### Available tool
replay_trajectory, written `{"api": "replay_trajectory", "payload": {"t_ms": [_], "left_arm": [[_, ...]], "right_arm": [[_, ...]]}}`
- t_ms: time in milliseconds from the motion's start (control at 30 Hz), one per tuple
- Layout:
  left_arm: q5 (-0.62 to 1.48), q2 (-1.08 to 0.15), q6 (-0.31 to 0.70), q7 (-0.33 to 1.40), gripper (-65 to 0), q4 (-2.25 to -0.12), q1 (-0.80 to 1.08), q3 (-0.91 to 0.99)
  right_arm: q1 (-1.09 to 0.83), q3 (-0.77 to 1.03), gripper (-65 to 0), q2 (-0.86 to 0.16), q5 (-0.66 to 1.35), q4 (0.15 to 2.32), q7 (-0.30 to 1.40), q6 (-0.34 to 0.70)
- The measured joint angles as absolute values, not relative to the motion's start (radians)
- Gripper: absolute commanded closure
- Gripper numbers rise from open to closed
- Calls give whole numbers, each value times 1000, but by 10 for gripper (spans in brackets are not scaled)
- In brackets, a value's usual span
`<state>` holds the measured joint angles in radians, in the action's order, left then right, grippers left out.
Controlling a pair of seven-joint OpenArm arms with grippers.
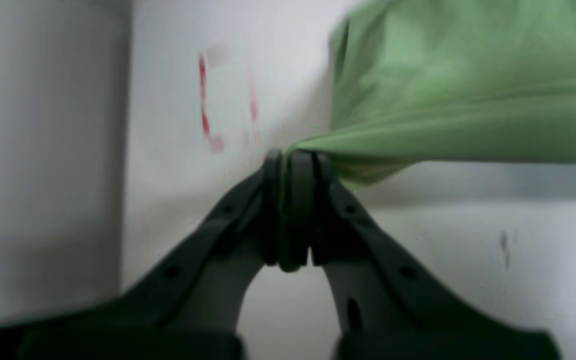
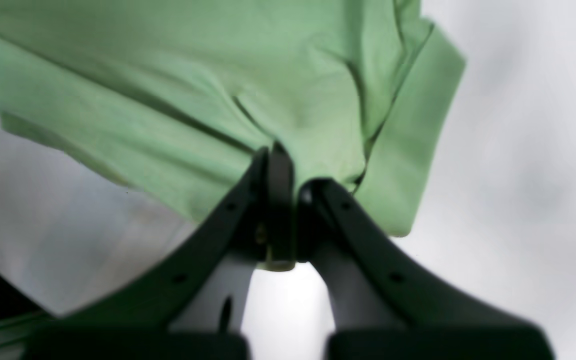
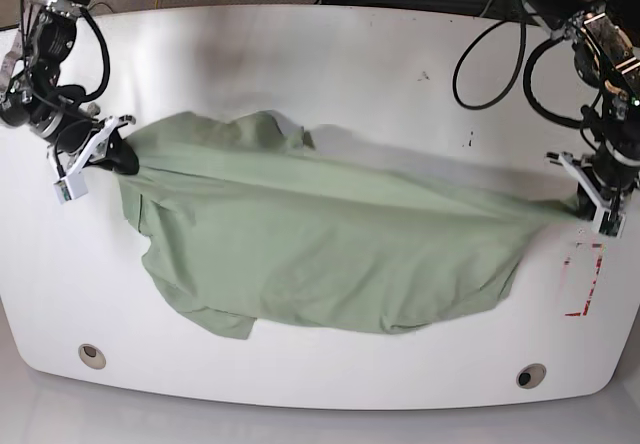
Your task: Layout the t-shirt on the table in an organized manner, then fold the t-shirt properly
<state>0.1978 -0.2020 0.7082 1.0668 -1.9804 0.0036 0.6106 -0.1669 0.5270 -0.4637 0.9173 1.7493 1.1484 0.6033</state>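
The pale sage-green t-shirt [image 3: 320, 254] hangs stretched across the white table [image 3: 320, 64], held between both grippers, with its lower part draped on the tabletop. My left gripper [image 3: 582, 204] is shut on one end of the cloth; in the left wrist view the jaws [image 1: 290, 165] pinch a corner of the t-shirt [image 1: 468, 100]. My right gripper [image 3: 122, 159] is shut on the other end; in the right wrist view its jaws [image 2: 283, 170] clamp the t-shirt [image 2: 193, 90] near a sleeve hem.
A red-marked rectangle [image 3: 585, 279] lies on the table below the left gripper, also in the left wrist view [image 1: 208, 100]. Two round grommet holes [image 3: 91, 354] [image 3: 529, 375] sit near the front edge. Cables [image 3: 490, 34] hang behind the table.
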Motion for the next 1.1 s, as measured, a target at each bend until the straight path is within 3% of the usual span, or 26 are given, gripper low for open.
{"api": "replay_trajectory", "payload": {"t_ms": [533, 1100], "left_arm": [[257, -196, 705, 1058, 0, -1964, 389, 737], [199, -165, 704, 1054, 0, -1910, 435, 736]], "right_arm": [[-390, 529, 0, -385, 917, 1812, 1139, 603], [-464, 530, 0, -337, 902, 1812, 1135, 599]]}}
